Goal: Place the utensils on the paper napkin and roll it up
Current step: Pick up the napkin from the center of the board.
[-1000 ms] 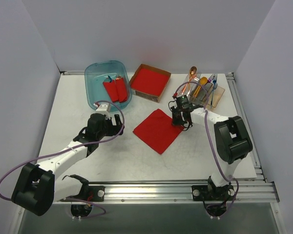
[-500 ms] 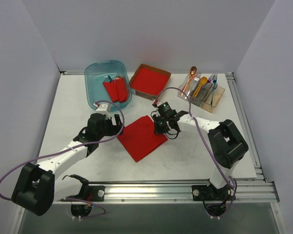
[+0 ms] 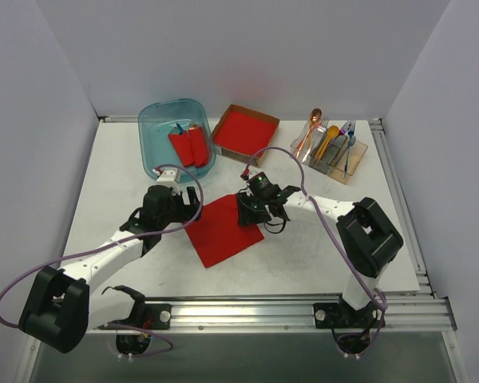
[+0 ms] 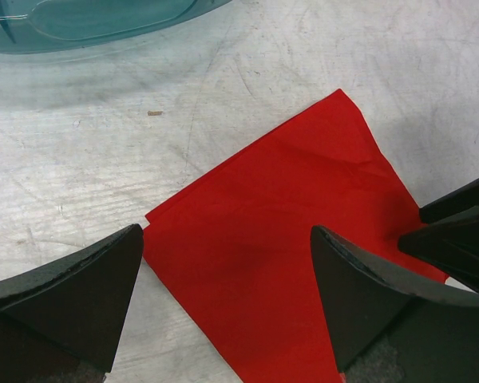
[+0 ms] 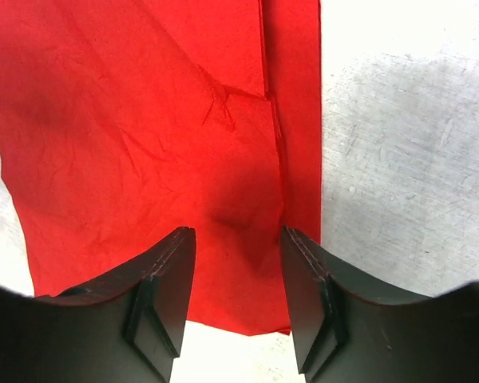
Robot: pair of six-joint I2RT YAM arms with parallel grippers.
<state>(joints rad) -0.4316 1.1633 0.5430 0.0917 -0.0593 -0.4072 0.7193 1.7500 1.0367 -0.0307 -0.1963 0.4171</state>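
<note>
I see the paper napkin (image 3: 222, 230) lying flat on the worktop (image 3: 120, 179), roughly mid-way between the two arms and turned so its corners point like a diamond. In the right wrist view a narrow strip along one edge is folded over, and the sheet is creased.

My right end effector (image 5: 238, 233) sits low over the napkin's right side. Its jaws are partly apart, with red paper showing in the gap and nothing gripped. My left end effector (image 4: 225, 239) hangs over the napkin's left corner with its jaws spread wide, holding nothing.

The utensils (image 3: 329, 144) stand in a clear holder (image 3: 341, 163) at the back right, well away from the napkin. At the back left is a blue tub (image 3: 154, 120) with two red rolls (image 3: 188, 145), and beside it a cardboard box (image 3: 239, 155) of red sheets.
</note>
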